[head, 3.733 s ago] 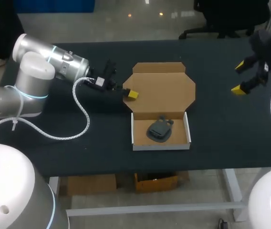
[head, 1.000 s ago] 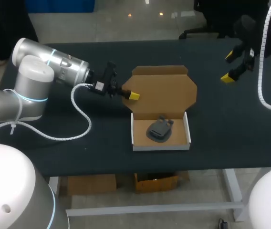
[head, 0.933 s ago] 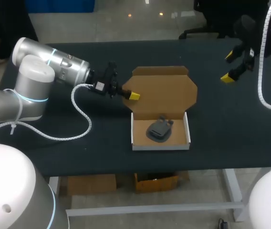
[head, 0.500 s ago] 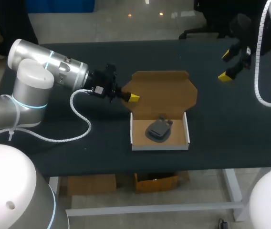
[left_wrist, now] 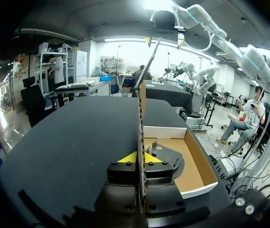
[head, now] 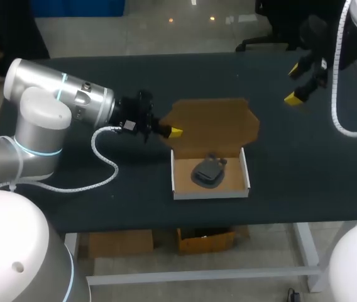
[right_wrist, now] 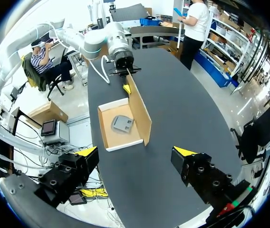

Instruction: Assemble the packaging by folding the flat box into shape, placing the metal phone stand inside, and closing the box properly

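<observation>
The metal phone stand (head: 207, 171) is lying in the tray of the cardboard box (head: 211, 192), mid-table toward the front edge. The brown lid (head: 213, 123) is standing raised behind it. The left gripper (head: 175, 131) is pinching the lid's left edge between both yellow tips. The right gripper (head: 295, 83) is hanging spread and empty above the black table (head: 291, 163), at its far right corner.

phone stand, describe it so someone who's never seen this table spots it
On the black table, look at the open cardboard box near its middle. Lying in its white-walled tray is the phone stand, a dark grey piece and the only thing inside.
</observation>
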`<state>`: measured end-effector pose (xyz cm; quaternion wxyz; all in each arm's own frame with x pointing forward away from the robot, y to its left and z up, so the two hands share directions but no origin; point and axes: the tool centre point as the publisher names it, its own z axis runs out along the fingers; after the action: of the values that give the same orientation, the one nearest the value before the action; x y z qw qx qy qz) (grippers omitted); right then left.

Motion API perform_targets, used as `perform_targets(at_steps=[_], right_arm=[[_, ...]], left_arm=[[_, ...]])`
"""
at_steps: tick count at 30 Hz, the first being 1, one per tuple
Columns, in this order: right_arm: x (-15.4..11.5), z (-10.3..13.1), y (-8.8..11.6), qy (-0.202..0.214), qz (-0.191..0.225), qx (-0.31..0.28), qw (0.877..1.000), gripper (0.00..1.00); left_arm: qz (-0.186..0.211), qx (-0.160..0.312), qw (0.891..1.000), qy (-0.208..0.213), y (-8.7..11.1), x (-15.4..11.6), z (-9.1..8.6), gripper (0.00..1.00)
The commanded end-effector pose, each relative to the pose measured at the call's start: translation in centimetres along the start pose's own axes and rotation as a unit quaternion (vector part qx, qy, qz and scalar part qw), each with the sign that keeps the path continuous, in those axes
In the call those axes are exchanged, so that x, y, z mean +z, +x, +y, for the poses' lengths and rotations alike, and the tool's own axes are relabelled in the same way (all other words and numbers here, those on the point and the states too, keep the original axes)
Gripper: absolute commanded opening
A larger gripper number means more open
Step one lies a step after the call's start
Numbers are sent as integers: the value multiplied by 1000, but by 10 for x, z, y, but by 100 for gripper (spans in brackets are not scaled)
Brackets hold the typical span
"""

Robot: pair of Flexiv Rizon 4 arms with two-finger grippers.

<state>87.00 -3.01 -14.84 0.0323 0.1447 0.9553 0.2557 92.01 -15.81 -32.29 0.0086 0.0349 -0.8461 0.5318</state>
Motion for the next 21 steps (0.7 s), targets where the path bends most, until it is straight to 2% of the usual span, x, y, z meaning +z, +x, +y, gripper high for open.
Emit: perform_targets(at_steps=[1,21], right_arm=[[-2,2,-1,1,4,-1,1000,100],[-1,9,1,2,7,-8,1000,100]], left_arm=[[-16,7,1000,3,6,0,1,0],[-18,41,999,-6,16,5,1,0]])
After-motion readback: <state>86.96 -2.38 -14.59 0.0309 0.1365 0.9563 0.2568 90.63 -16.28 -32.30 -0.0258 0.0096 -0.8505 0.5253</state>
